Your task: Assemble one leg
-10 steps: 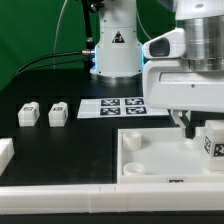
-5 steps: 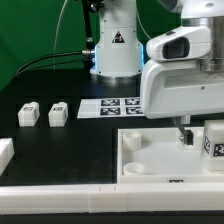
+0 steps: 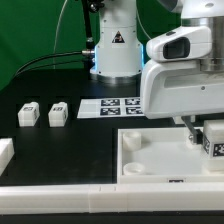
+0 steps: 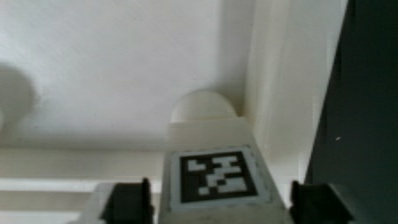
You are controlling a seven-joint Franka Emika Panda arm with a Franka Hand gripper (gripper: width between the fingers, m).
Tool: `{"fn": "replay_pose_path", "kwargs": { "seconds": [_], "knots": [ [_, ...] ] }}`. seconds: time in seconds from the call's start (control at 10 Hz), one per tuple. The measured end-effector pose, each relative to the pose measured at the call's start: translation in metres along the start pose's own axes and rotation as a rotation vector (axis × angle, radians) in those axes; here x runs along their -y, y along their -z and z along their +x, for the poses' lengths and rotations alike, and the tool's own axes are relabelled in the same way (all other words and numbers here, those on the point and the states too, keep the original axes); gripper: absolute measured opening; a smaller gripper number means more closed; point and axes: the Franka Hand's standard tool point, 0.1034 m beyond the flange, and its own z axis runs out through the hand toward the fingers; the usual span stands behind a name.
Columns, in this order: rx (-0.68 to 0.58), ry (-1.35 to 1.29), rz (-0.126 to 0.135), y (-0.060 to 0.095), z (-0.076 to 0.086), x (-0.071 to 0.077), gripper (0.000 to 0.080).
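White plastic nearest the lens: rail (image 3: pixel 70 195) along the front edge of the desk (image 3: pixel 60 140), then large panel (image 3: pixel 150 155) with raised rim and round corner sockets. On the panel's near corner at the exterior view's right, leg (image 3: pixel 213 138) standing upright, marker tag facing forward. Seen from the wrist: same leg (image 4: pixel 214 160), tag up, flanked by the two dark fingers (image 4: pixel 127 200) of the pincer (image 4: pixel 219 203). Slightly open, straddling the block, small gaps on either side; contact not visible, so probably not yet clamped.

To do this well: lower squarely, keep the block centred between the fingers, close evenly so it does not twist, then turn it to screw it into the socket it already stands in.

Pincer (image 3: pixel 192 131) pointing straight down from the bulky wrist housing (image 3: pixel 180 75), arm reaching over the panel from above.

Farther back: two spare legs (image 3: pixel 42 114) at the exterior view's left, marker board (image 3: pixel 112 106) flat mid-desk, robot base (image 3: pixel 113 45) behind.
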Motion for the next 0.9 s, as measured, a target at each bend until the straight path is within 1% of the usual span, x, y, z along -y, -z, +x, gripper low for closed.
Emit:
{"fn": "replay_pose_path", "kwargs": {
  "seconds": [0.1,0.2,0.6,0.9],
  "knots": [
    [0.000,-0.001,0.000,0.0000,0.0001,-0.0005,0.0315],
    [0.000,-0.001,0.000,0.0000,0.0000,-0.0004,0.0291],
    [0.000,-0.038,0.002,0.0000,0.0000,-0.0002,0.0291],
    [0.000,-0.403,0.025,-0.0001,0.0005,-0.0020,0.0292]
  ]
}}
